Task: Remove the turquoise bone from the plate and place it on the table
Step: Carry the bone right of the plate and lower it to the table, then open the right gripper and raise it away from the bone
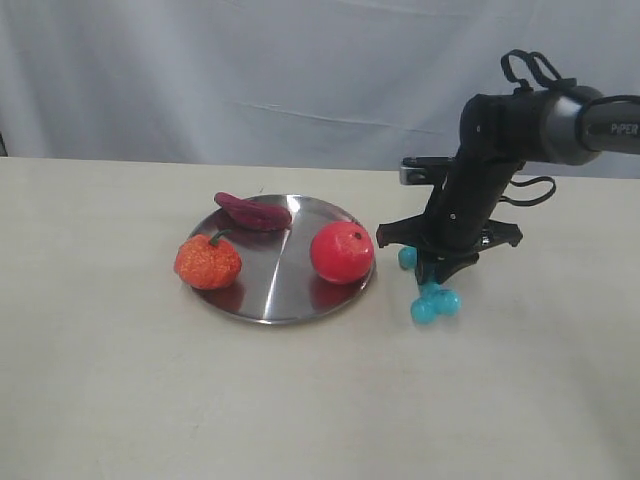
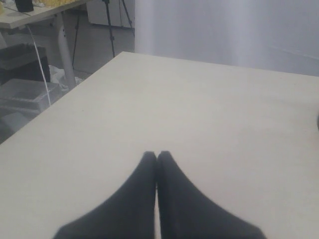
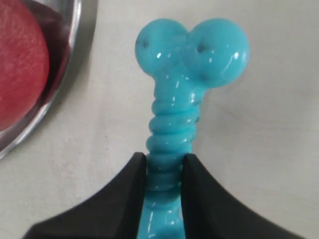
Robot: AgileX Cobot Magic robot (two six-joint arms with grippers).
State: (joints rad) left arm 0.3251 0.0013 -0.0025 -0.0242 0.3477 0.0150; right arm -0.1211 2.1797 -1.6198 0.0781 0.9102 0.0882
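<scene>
The turquoise bone (image 1: pixel 434 302) is off the plate, to the right of its rim, with its knobbed end at the beige table (image 1: pixel 120 400); whether it touches the top I cannot tell. My right gripper (image 1: pixel 433 281) points down and is shut on the ribbed shaft. In the right wrist view the bone (image 3: pixel 188 74) runs between the two black fingers of that gripper (image 3: pixel 164 160). The steel plate (image 1: pixel 262 290) lies left of it. In the left wrist view my left gripper (image 2: pixel 157 155) is shut and empty over bare tabletop; it does not show in the exterior view.
On the plate are a red ball (image 1: pixel 341 252) near its right rim, an orange pumpkin-like toy (image 1: pixel 208 261) on its left rim and a dark purple toy (image 1: pixel 252 212) at the back. The red ball (image 3: pixel 20 69) and the plate's rim (image 3: pixel 79 35) lie close beside the bone.
</scene>
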